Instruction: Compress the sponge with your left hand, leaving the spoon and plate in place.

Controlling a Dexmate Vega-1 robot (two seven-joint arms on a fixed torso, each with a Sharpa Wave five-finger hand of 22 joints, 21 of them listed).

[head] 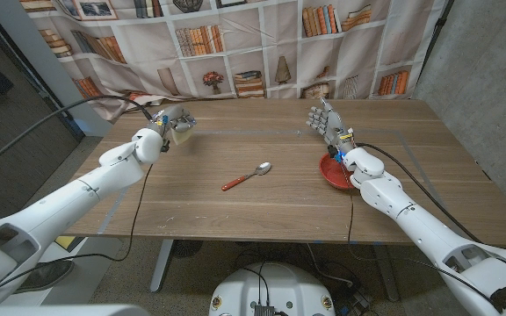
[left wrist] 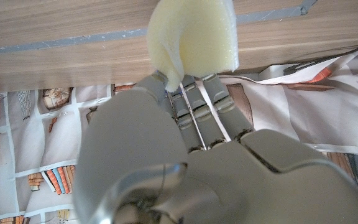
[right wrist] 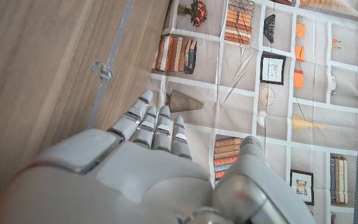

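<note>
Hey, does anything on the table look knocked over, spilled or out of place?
Nothing stands out. The spoon lies alone mid-table, the red plate sits by the right hand, and the left hand holds the sponge, bent in its grip.

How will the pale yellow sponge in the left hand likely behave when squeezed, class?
Probably soft: the sponge already folds where the left hand grips it. Likely light, given its porous foam. Its rough surface suggests it won't slip from the fingers.
</note>
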